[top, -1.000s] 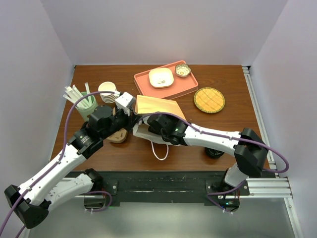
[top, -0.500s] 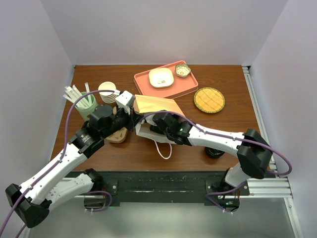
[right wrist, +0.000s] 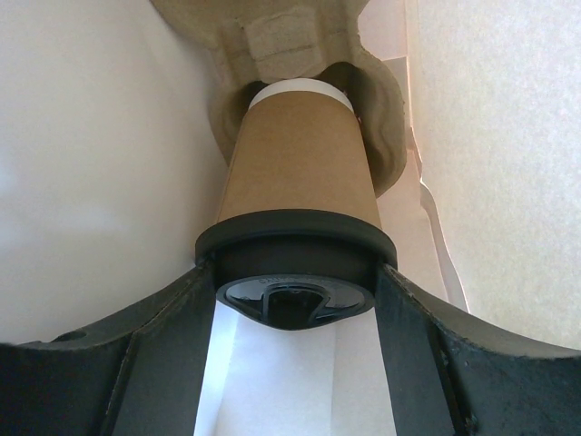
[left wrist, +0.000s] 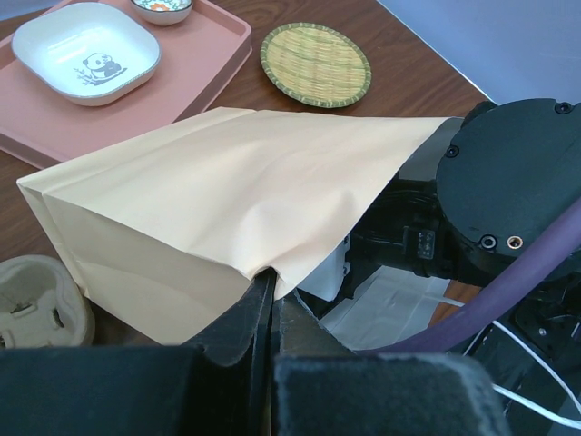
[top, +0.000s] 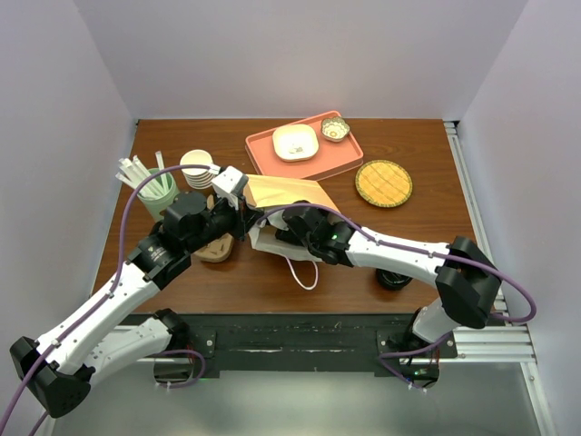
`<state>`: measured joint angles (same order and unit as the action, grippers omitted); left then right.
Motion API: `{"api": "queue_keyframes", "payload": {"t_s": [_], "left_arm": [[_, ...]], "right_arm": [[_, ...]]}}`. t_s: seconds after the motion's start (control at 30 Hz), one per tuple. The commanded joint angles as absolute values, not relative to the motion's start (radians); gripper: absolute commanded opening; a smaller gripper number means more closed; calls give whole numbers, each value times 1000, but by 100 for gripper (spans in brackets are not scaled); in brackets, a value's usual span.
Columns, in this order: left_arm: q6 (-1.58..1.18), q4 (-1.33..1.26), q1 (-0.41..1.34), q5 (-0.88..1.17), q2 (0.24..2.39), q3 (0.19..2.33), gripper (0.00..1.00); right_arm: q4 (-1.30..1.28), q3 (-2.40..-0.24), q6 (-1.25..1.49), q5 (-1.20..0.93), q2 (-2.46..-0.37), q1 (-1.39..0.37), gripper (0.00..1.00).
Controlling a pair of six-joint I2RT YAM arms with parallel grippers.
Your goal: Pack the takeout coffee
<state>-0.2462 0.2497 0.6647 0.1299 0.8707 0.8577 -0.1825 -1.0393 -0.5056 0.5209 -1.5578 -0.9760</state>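
Seen from overhead, the brown paper bag (top: pixel 289 193) stands upright mid-table. The left arm (top: pixel 136 272) meets its mouth edge, and the right arm (top: pixel 390 254) reaches into the opening (its fingers are out of sight there). From the left wrist, the left gripper (left wrist: pixel 272 292) is pinched tight on the bag's paper lip. From the right wrist, inside the bag, the right gripper (right wrist: pixel 295 268) is closed against the black lid of the takeout coffee (right wrist: pixel 300 154), whose base sits in a pulp carrier (right wrist: pixel 272 36).

No legible text or labels anywhere
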Motion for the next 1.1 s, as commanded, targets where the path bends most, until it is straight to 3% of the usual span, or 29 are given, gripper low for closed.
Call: {"api": "queue_keyframes", "payload": {"t_s": [0.0, 0.57, 1.07], "left_arm": [[-278, 251, 684, 249, 839, 887, 0], [-305, 302, 684, 189, 920, 971, 0], [-252, 422, 684, 135, 1023, 1043, 0]], "right_arm": [[-135, -1084, -439, 552, -1562, -939, 31], [-399, -1068, -500, 446, -1289, -939, 29], [-621, -1262, -454, 288, -1219, -939, 29]]}}
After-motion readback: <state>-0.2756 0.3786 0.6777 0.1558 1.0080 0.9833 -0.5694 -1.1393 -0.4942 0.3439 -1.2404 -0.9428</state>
